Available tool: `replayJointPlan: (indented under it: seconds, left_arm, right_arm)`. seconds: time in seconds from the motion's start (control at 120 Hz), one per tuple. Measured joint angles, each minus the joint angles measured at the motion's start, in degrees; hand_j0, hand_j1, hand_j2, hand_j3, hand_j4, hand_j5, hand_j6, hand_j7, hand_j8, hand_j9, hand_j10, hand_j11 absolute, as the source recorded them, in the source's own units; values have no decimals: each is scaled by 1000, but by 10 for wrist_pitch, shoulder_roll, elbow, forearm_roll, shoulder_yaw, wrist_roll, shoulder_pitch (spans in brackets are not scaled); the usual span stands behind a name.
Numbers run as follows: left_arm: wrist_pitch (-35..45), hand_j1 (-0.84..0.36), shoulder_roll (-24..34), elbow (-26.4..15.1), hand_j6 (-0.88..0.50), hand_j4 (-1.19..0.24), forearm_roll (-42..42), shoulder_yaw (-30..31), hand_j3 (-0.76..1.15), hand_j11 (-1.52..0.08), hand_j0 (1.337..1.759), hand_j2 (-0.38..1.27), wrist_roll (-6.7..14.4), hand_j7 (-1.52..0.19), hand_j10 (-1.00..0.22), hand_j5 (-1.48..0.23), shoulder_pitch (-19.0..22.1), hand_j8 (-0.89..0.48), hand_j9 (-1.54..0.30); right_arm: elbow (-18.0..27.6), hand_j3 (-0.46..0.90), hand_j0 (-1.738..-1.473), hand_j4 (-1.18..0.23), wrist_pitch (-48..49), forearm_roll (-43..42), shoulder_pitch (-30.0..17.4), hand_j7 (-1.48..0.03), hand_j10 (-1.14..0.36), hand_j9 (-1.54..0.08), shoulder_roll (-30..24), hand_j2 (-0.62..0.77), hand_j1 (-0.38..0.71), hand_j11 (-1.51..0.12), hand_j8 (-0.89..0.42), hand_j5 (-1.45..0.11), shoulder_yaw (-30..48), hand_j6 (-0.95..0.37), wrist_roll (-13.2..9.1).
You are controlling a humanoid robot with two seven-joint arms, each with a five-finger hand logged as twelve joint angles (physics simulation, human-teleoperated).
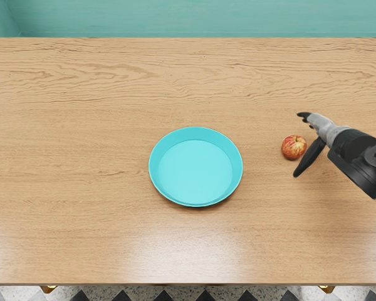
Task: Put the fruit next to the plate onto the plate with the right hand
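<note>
Apple [294,147] sits on the table [81,94] right of the plate [195,130] — right hand [318,139] spread open just beside it.

Wooden table [81,94] here, a teal plate [195,169] lying flat at about the middle of the tabletop, and a red apple [294,147] sitting on the bare wood toward the right edge, clear of the plate.
</note>
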Motion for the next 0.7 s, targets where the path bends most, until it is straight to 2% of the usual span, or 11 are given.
replayJointPlan:
  seconds: [0.15,0.433,0.7]
  left_arm:
    - [0,53,0,0,-247,-247,0,0,0,-321,1658,50,0,-321,-247,-321,0,-247,-321]
    - [0,53,0,0,-247,-247,0,0,0,-321,1658,50,0,-321,-247,-321,0,-247,-321]
    - [0,53,0,0,-247,-247,0,0,0,-321,1658,50,0,-321,-247,-321,0,-247,-321]
  right_arm:
    - [-23,0,-1658,-100,-3,1,6,-127,-100,-127,29,-17,-233,-127,-101,-128,0,-102,-6]
    - [-46,0,-1658,-255,-5,-3,6,-328,-255,-329,38,-48,-48,-329,-256,-329,-1,-256,-8]
    - [-66,0,-1658,-316,-19,-7,0,-409,-316,-409,46,-60,27,-409,-317,-409,-20,-318,-8]
